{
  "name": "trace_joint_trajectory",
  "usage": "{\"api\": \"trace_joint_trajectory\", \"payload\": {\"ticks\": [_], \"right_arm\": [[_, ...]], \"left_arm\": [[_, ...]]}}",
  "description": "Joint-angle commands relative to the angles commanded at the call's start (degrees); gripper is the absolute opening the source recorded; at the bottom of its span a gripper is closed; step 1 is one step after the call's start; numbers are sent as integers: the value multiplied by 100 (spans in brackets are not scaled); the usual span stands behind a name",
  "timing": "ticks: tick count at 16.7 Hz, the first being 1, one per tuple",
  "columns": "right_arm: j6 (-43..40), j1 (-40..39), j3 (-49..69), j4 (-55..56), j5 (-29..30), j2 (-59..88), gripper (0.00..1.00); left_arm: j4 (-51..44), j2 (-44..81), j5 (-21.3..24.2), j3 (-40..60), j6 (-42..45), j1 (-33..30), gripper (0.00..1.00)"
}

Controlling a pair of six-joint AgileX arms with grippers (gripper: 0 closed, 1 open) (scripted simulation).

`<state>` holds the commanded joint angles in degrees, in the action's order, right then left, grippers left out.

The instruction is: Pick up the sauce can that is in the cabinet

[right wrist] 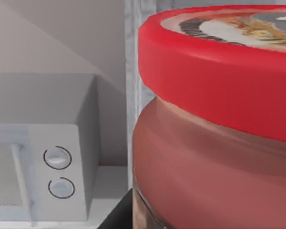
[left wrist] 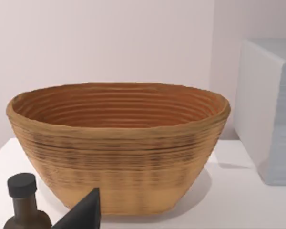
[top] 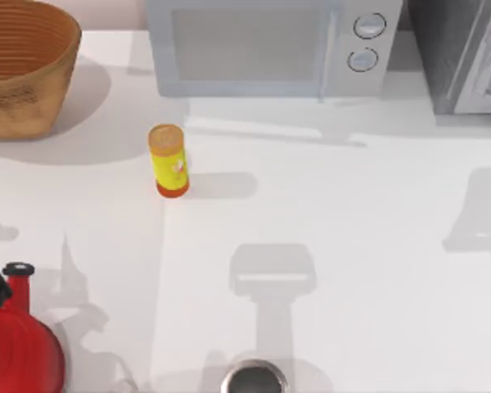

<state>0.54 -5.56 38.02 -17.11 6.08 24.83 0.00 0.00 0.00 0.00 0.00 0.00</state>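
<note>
Sauce can looms close before the right wrist camera, microwave behind; finger state cannot be told.

A white table spreads under bright light that throws soft grey shadows across its top. At its far edge a pale grey microwave with two round knobs stands against a plain pinkish-white wall, with a woven basket at the far left corner. A yellow tube stands upright near the middle, and a red kettle sits at the near left edge.
</note>
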Motion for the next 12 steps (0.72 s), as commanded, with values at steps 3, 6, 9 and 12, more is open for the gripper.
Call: {"api": "trace_joint_trajectory", "payload": {"ticks": [3,6,9,12], "right_arm": [[-17,221,-1726,725,-242,-1033,0],[-36,407,-2961,1292,-445,-1857,0],[-51,527,-3650,1633,-577,-2366,0],[-54,556,-3802,1711,-608,-2483,0]], "left_arm": [[0,0,0,0,0,0,100],[0,0,0,0,0,0,100],[0,0,0,0,0,0,100],[0,0,0,0,0,0,100]]}}
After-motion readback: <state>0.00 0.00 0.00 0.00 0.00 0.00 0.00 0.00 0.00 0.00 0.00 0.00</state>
